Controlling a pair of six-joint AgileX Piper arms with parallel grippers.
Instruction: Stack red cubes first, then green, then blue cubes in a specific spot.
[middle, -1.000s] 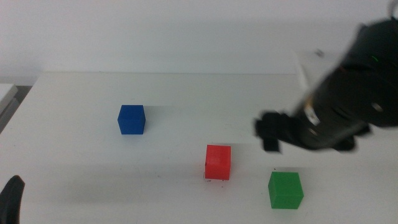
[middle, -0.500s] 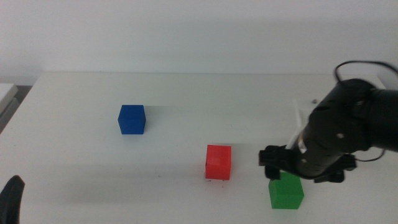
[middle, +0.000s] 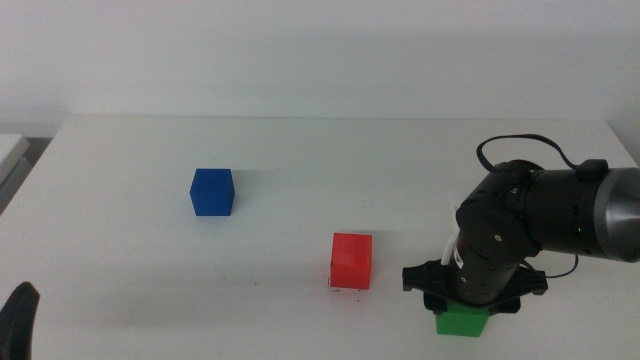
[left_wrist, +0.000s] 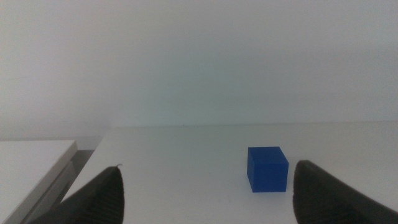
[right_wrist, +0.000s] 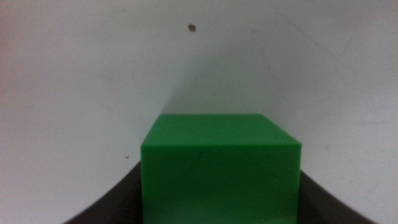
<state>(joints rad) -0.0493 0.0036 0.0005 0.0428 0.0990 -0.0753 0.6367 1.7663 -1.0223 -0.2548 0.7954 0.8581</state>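
Looking down from middle cam: right gripper (middle: 462, 305) sits low over the green cube (middle: 462, 322), near front-right of the white table (middle: 300, 160); only the cube's lower part shows under the arm. Red cube (middle: 351, 260) stands just left of it, apart, on tiny dark marks. Blue cube (middle: 212, 191) well apart, further left and back. Left gripper (middle: 18, 320) waits at bottom-left edge.

Left wrist cam: jaws spread wide, nothing between; blue cube (left_wrist: 268, 168) ahead on table.

Right wrist cam: green cube (right_wrist: 221, 165) between the jaws, one on each side; contact – can't tell.
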